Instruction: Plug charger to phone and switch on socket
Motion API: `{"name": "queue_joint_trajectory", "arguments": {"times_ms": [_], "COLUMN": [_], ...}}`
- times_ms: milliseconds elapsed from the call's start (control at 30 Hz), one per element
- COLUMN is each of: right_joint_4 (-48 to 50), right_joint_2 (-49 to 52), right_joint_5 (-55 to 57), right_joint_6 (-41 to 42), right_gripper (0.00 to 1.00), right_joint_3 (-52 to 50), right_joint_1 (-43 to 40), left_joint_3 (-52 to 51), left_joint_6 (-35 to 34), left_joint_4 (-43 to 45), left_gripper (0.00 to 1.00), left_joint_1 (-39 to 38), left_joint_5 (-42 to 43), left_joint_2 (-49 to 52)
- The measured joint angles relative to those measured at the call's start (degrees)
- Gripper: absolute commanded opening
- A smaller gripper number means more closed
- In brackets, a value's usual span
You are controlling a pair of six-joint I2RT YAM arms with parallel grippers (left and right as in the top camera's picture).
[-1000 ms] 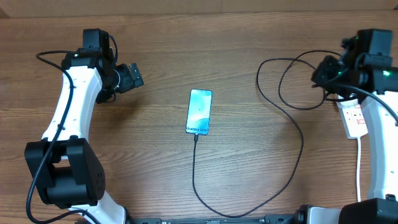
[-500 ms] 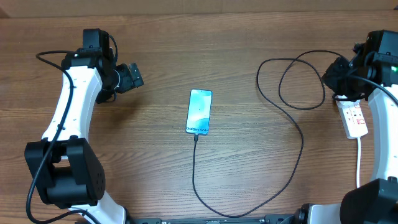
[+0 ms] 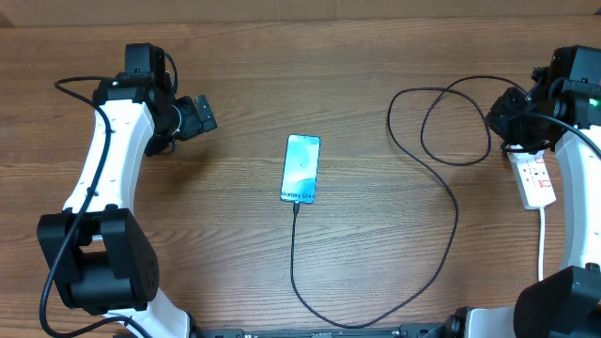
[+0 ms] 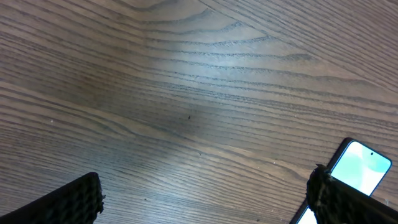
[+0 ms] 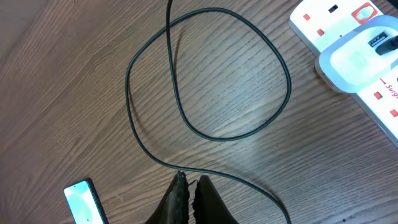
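Looking from overhead: phone (image 3: 300, 169) lies mid-bench, screen up and lit. The charger (image 3: 457, 221) meets the phone's near end, sweeps along the bench's near edge, climbs on the right and ends in loops beside the right arm. I cannot tell from this height whether its tip is seated. The socket (image 3: 537, 180) lies at the far right, partly under that arm, with its white cord (image 3: 542, 246) trailing toward the near edge.

Left wrist view adds: left pincer (image 4: 204, 183) gaping wide over bare wood and holding nothing, with a phone corner at lower right.

Right wrist view adds: right pincer (image 5: 191, 196) closed, fingers pressed together with nothing between them. The cable passes just at their tips; contact is unclear. A white adapter (image 5: 360, 59) sits in the socket, with a red switch (image 5: 364, 12) beside it.

Bench (image 3: 235, 263) is brown wood grain with soft glare. Only a pale strip shows beyond its far edge.
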Motion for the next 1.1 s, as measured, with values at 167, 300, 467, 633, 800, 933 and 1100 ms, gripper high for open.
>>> {"name": "queue_joint_trajectory", "arguments": {"times_ms": [167, 300, 467, 633, 800, 933, 1100], "right_joint_4": [0.02, 0.02, 0.0, 0.02, 0.02, 0.04, 0.02], "right_joint_2": [0.0, 0.0, 0.0, 0.0, 0.0, 0.0, 0.0], "right_joint_5": [-0.02, 0.22, 0.81, 1.6, 2.21, 2.56, 3.23], "right_joint_6": [-0.02, 0.0, -0.02, -0.04, 0.0, 0.0, -0.02], "right_gripper": [0.05, 0.05, 0.05, 0.06, 0.08, 0.09, 0.13], "right_joint_3": [0.0, 0.0, 0.0, 0.0, 0.0, 0.0, 0.0], "right_joint_1": [0.0, 0.0, 0.0, 0.0, 0.0, 0.0, 0.0], "left_joint_3": [0.0, 0.0, 0.0, 0.0, 0.0, 0.0, 0.0], "left_joint_6": [0.0, 0.02, 0.0, 0.0, 0.02, 0.0, 0.02], "left_joint_4": [0.0, 0.0, 0.0, -0.02, 0.0, 0.0, 0.0], "left_gripper": [1.0, 1.0, 1.0, 1.0, 1.0, 1.0, 1.0], "left_joint_1": [0.0, 0.0, 0.0, 0.0, 0.0, 0.0, 0.0], "left_joint_5": [0.0, 0.0, 0.0, 0.0, 0.0, 0.0, 0.0], "left_joint_2": [0.0, 0.0, 0.0, 0.0, 0.0, 0.0, 0.0]}}
